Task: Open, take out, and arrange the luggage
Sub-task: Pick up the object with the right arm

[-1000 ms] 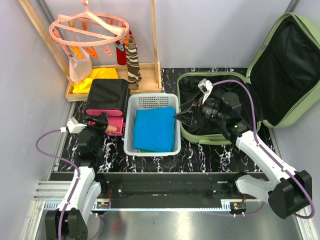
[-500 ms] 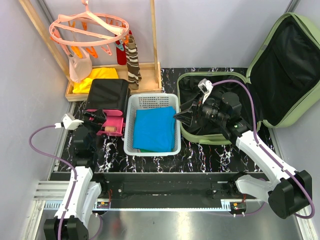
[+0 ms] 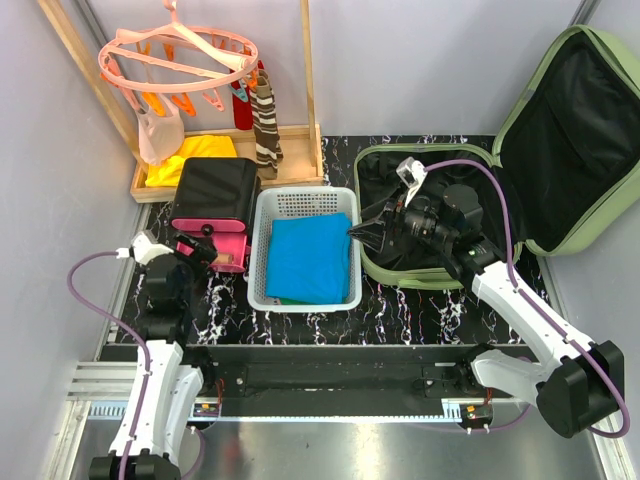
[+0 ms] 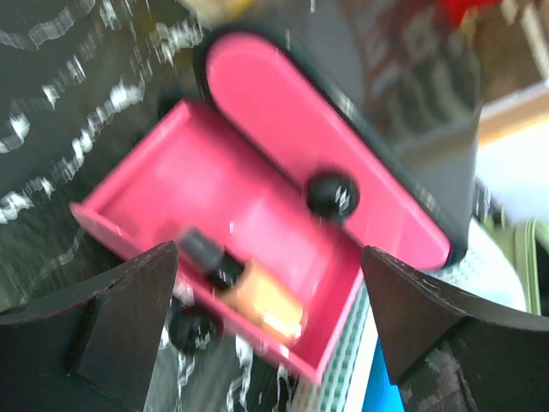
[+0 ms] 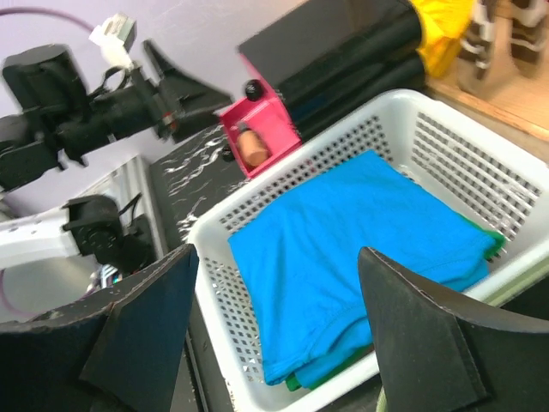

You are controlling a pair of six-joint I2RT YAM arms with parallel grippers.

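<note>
**Luggage lies open on the right; both hands spread and hold nothing**

The luggage (image 3: 562, 140) sits at the right of the surface (image 3: 420, 310). Its base lies flat and its lid is raised, leaning toward the right wall, with the black lining showing. The base is just beside the right rim of the basket (image 3: 300, 192).

The right hand (image 3: 362, 230) hangs over the seam between the luggage base and the basket, pointing left. Its fingers are spread, with nothing between them. The right wrist view looks down past them onto the blue cloth (image 5: 360, 232) folded in the basket. A green edge (image 5: 296, 382) peeks out beneath the cloth.

The left hand (image 3: 198, 250) is at the left of the surface, facing the black case (image 3: 213, 190). Its fingers are also spread wide and grip nothing. The case's pink drawer (image 4: 214, 215) stands pulled out in front of them. In the drawer lies a small amber bottle (image 4: 253, 292) with a dark cap. A black knob (image 4: 333, 193) sits on the pink panel above it.

At the back left stands a wooden rack (image 3: 305, 90). It carries a pink round hanger (image 3: 180, 55), a striped piece (image 3: 266, 125) hanging down, and a yellow cloth (image 3: 195, 155) on its base.
</note>
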